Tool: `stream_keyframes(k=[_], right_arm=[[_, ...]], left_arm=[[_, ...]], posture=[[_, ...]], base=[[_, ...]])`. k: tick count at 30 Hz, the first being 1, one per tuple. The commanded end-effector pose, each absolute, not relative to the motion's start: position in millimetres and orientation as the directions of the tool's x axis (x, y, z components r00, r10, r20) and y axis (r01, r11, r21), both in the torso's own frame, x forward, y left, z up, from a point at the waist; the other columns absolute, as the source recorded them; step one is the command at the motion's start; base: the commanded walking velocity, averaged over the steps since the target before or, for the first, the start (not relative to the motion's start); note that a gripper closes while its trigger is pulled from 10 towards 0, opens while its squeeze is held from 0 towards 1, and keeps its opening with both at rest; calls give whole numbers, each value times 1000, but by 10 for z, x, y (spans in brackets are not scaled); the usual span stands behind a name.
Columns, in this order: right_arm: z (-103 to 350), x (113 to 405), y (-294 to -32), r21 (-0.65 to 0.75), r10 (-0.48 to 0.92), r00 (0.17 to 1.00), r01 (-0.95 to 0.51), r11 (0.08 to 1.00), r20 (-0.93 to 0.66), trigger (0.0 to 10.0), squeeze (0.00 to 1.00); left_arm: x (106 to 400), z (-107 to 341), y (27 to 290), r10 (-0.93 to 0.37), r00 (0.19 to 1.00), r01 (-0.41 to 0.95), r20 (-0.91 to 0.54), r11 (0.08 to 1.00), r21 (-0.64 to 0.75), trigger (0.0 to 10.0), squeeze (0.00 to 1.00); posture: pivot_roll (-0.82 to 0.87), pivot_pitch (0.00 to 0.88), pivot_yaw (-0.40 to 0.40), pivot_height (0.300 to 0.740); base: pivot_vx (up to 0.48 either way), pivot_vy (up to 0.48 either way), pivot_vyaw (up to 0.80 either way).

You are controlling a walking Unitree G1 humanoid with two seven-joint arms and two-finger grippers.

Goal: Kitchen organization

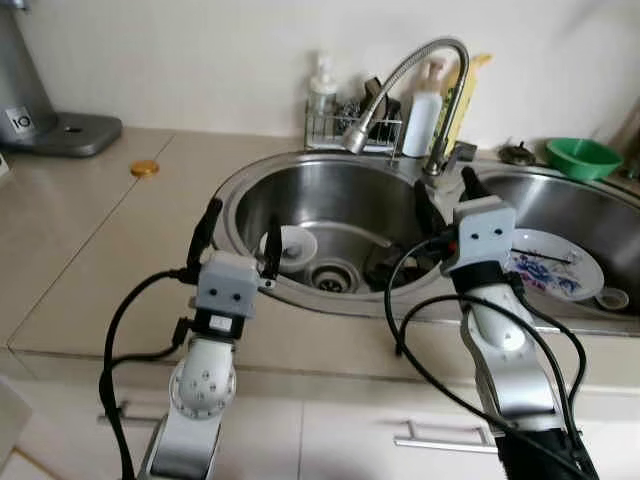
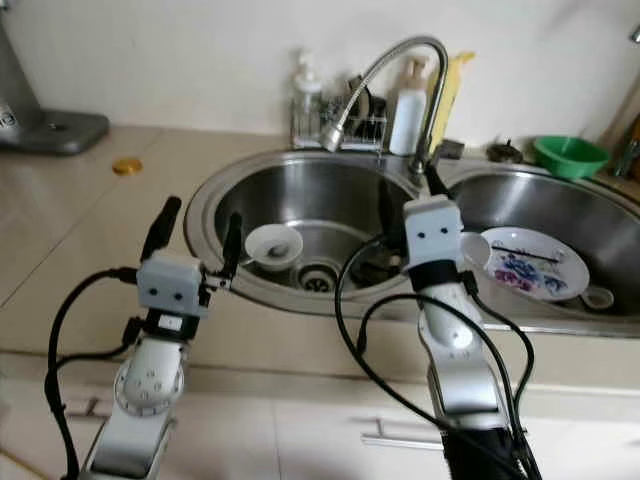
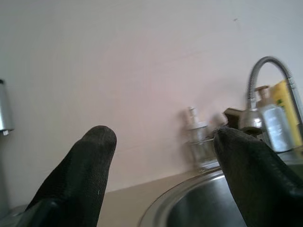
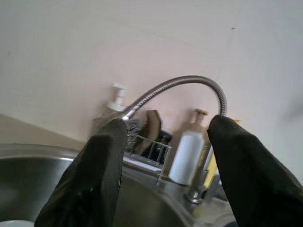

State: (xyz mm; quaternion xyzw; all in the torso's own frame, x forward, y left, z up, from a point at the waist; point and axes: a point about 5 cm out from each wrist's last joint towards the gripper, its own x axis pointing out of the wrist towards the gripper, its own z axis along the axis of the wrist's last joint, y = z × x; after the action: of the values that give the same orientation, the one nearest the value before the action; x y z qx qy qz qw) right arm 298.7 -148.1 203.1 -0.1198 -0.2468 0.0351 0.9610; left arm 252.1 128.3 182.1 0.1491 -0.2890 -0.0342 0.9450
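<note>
Both arms reach over the front edge of the beige table [image 1: 90,230] toward a double steel sink [image 1: 330,180]; the left gripper [image 1: 238,238] hovers at the left basin's near rim, fingers spread and holding nothing; the right gripper [image 1: 445,200] is raised between the two basins, under the faucet [image 1: 400,75], likewise released. A small white bowl [image 1: 290,245] lies in the left basin by the drain; a flowered plate [image 1: 555,265] rests in the right basin — a green bowl [image 1: 583,156] sits behind it.
</note>
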Motion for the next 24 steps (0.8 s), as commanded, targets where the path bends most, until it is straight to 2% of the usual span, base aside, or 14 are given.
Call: stream_keyframes(k=[1,7,10,24], right_arm=[[2083,2960,-1426,-269,155,860,-21,963,486,10000,0],[2042,2906,-1416,-290,171,858,-27,957,484,10000,0],[2027,2891,-1408,-290,177,860,-35,956,479,10000,0],[2026,2833,-1443,-272,164,848,-25,962,504,10000,0]], left_arm=[[2517,1852,1290,-150,822,-29,550,953,302,10000,0],[2515,1832,1257,-159,826,-19,541,951,309,10000,0],[2512,1832,1251,-160,826,-15,541,952,305,10000,0],[2480,1821,1224,-176,818,1,548,953,303,10000,0]], posture=[[62,0,-53,740],[55,0,-55,740],[51,0,-55,740],[45,0,-59,740]], base=[[0,0,0],[0,0,0],[0,-277,-756],[0,-480,-800]])
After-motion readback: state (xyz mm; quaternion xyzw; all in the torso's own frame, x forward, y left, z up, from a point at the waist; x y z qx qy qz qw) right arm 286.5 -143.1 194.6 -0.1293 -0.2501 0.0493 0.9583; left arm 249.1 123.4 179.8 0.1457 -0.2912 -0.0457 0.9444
